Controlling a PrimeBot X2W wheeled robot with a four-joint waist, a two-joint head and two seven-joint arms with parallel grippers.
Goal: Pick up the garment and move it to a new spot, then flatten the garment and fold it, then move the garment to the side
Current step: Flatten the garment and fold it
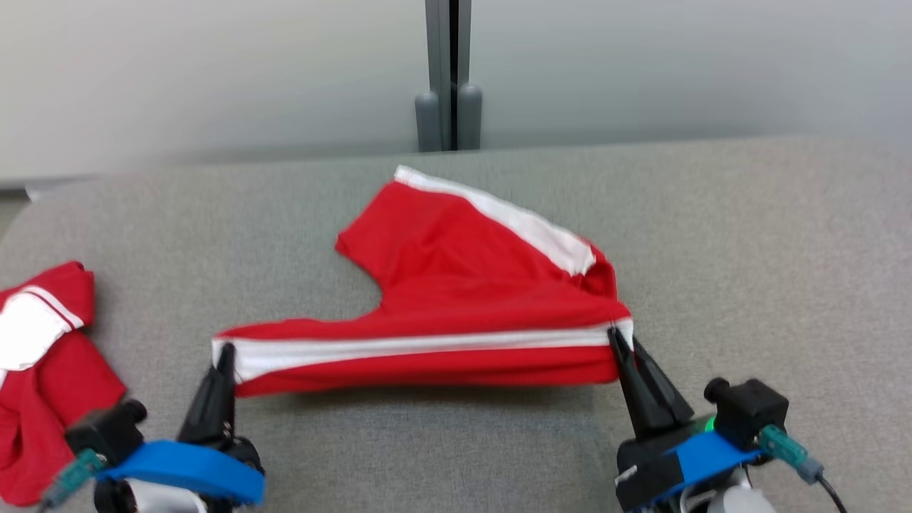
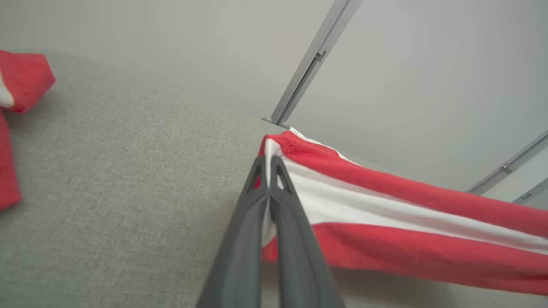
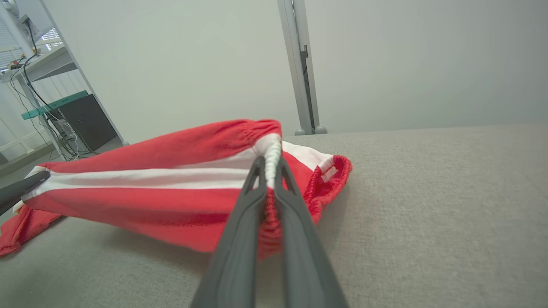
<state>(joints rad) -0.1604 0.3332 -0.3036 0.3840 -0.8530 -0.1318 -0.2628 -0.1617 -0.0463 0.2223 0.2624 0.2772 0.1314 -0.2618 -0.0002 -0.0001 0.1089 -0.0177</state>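
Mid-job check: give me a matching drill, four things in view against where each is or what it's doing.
Things:
1. left gripper
2. right gripper
3. second red garment
4. grey post

Places or states:
A. lying loose on the left side of the table
B. shut on the gathered waistband end of the garment
C. standing behind the table's far edge
D. shut on the garment's hem end, at the white stripe

Pairs: 1-D, 2-B, 3-A, 4-C

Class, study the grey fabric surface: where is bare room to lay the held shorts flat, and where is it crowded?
Bare: the grey surface right of the red shorts, and the band between them and the far edge. Crowded: the left edge, where another red garment lies.
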